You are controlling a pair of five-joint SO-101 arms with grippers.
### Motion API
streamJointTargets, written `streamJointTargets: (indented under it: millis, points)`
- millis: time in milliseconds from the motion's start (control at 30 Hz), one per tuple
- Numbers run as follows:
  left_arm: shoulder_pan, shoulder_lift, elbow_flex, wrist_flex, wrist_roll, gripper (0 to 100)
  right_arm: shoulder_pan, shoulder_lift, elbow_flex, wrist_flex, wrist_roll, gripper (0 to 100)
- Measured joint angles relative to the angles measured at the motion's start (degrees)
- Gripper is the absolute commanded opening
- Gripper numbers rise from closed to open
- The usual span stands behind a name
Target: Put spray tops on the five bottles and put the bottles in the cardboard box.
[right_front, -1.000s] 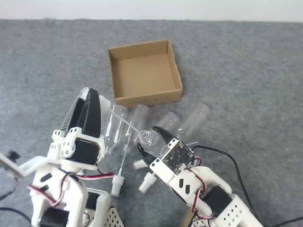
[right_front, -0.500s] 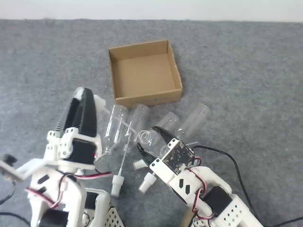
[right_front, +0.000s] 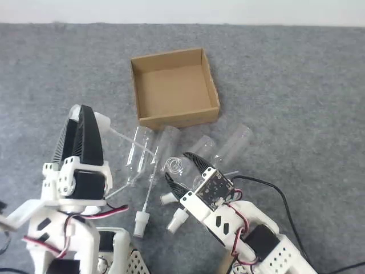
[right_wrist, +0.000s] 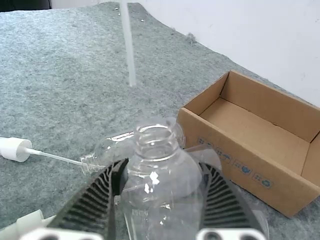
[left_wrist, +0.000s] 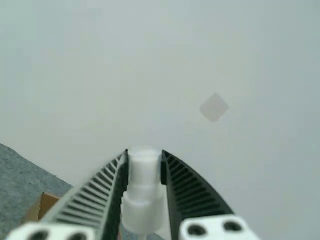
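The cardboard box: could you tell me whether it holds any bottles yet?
No, only bare brown floor shows inside the cardboard box.

Cardboard box (right_wrist: 225, 150): plain tan-brown inside and out; we note small blue marks along one outer wall.

Carpet (right_front: 296, 85) all round the box: mottled grey, pale flecks throughout.

Wall (right_front: 182, 10) beyond the box: off-white, no pattern.

Left gripper (left_wrist: 144, 152): black fingers, finely ribbed. The spray top (left_wrist: 143, 172) between them is white.

Right gripper (right_wrist: 160, 166): same black ribbing. Its bottle (right_wrist: 156, 145) is clear, with white glints.

Other bottles (right_front: 235, 142) just in front of the box: clear, colourless.

Loose spray tops (right_front: 141, 220), farther from the box: we record white heads and translucent tubes.

Arms (right_front: 254, 231): white shells, red and black wires.
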Motion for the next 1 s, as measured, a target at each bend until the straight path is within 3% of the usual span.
streamJointTargets:
  millis: [1000]
  points:
    - [7.8,0.0,2.4,0.0,0.4,1,0.0,0.0,0.0,0.0,0.0,6.9]
